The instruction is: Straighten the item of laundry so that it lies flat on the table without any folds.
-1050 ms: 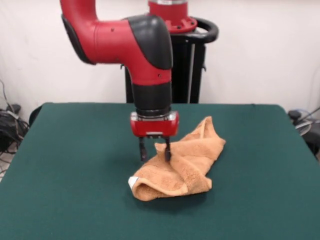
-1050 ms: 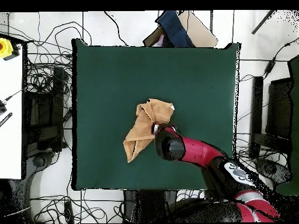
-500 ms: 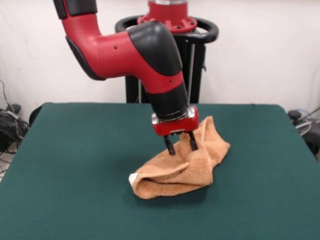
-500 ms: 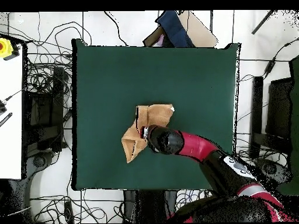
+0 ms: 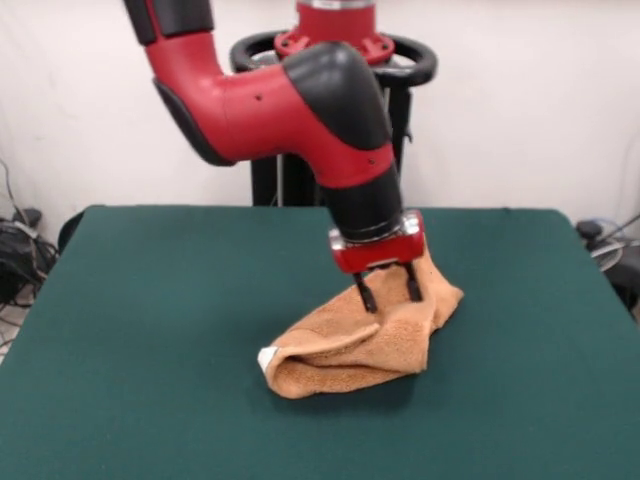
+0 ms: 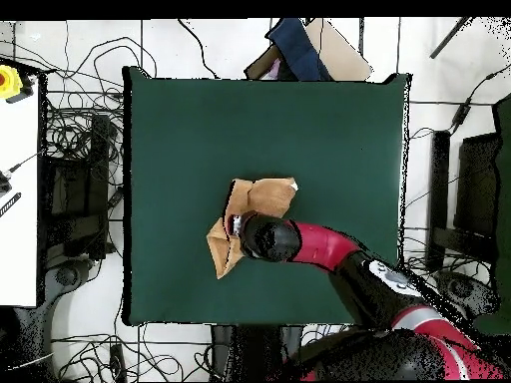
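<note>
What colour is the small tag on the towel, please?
White; the tag on the towel shows best in the front view.

We saw an arm (image 5: 270, 100) built of glossy red cylindrical links joined by rounded black elbow caps, with small dark screw dots on the red shell. A black wrist collar led to a red block trimmed in silver, carrying the hand (image 5: 389, 293) with two short black fingers (image 5: 365, 296). A red-topped black pedestal (image 5: 340, 60) bore a black ring handle.
</note>
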Action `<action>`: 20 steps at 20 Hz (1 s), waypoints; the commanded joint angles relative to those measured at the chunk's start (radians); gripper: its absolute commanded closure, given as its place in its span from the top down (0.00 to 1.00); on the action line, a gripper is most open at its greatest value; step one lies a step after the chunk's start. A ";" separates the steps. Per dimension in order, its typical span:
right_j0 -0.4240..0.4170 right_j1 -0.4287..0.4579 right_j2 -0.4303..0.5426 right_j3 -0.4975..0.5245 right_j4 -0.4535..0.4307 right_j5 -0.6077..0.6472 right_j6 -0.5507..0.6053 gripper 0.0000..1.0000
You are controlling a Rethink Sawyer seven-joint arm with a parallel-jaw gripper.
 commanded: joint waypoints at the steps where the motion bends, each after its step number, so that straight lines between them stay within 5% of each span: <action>1: 0.153 0.034 0.010 0.051 0.061 -0.208 0.295 1.00; 12: 0.330 -0.055 -0.094 0.142 0.326 -0.309 0.429 1.00; 20: 0.400 -0.115 -0.228 0.137 0.369 -0.268 0.357 1.00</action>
